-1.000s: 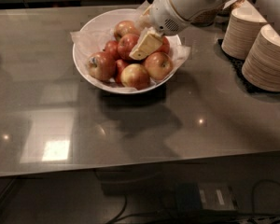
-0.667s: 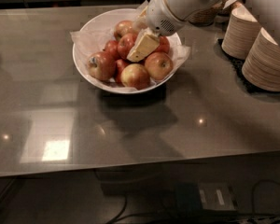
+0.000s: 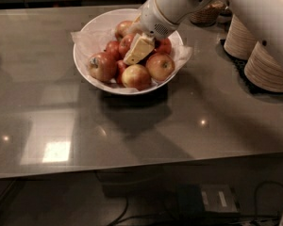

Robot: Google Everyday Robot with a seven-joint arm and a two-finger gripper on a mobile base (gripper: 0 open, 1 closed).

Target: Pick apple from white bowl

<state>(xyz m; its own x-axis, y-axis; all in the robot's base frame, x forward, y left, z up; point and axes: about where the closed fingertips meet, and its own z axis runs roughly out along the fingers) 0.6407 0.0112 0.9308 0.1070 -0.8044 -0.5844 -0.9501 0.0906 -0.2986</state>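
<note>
The end effector [image 3: 138, 49] has crept a little to the left and deeper over the heap of fruit in the last second. It now sits low over the middle of the white bowl [image 3: 85, 46], among the fruit, with the arm reaching in from the upper right. You cannot tell from this view whether it is wide, narrow, or already clamped on something, and nothing has visibly been lifted. I'd judge the pick as not yet made; you look to be in the final approach.

The apple [image 3: 102, 66] lies near the middle of the bowl, at the end effector's fingers. It has a smaller dark apple [image 3: 114, 48] close by. Being round, it has no real long axis.

The yellow-and-red apple [image 3: 137, 76] crowds it from the near side, so I expect a grasp there to nudge the neighbours. The bowl stands on the desk [image 3: 132, 135], well apart from the paper plate stacks [image 3: 266, 65] at the right.
</note>
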